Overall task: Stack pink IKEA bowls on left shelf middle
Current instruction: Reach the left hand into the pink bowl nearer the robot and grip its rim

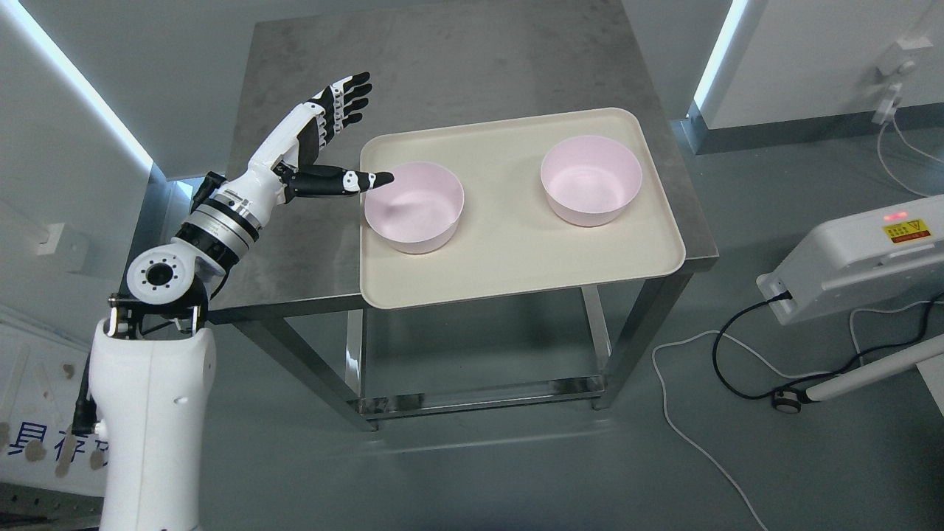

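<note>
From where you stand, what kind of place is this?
Probably a robotics test lab, not a home kitchen: a bare steel table, loose cables across the grey floor, and white equipment bearing a warning sticker.

Left hand (324, 140) — fingers spread, empty

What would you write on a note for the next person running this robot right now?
Left hand: open, fingers spread, holding nothing, thumb reaching over the near rim of the left pink bowl.
Right hand: not in view.
Both bowls sit apart on the beige tray on the metal table; the right pink bowl is untouched.
Done: nothing stacked yet.
Left: grasp one bowl and nest it in the other.
</note>
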### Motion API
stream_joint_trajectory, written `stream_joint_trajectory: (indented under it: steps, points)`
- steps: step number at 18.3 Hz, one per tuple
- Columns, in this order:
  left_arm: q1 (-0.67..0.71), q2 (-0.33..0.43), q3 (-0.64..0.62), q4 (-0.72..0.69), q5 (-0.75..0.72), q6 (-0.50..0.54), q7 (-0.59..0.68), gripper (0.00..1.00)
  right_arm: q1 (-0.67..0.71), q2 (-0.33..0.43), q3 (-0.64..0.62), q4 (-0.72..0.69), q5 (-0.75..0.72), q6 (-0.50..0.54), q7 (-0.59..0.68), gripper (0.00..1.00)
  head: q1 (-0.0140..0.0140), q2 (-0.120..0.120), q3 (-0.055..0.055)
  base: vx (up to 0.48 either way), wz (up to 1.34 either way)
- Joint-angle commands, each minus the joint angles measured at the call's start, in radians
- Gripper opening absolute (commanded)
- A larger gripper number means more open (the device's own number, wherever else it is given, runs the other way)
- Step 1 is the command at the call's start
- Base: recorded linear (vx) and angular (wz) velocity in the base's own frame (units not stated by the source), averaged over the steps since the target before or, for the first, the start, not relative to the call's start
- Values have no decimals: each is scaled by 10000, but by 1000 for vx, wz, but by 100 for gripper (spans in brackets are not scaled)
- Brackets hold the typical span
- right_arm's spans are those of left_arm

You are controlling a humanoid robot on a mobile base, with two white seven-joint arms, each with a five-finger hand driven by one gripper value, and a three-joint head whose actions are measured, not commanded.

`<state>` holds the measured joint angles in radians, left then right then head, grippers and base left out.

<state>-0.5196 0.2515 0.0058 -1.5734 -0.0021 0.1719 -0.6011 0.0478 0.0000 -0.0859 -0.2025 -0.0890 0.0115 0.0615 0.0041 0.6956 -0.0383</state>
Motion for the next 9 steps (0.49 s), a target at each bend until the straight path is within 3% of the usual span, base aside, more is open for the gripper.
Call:
stream_joint_trajectory:
  steps: [1, 9]
  points:
    - [-571, 1244, -1513, 670, -592, 153, -430, 86, -3, -175, 0, 0, -15, 7, -1, 100, 0, 0, 0, 3, -15]
    - [-939, 108, -2757, 961, -3367, 122, -462, 67, -3, -175, 0, 0, 0, 7, -1, 100, 0, 0, 0, 3, 6]
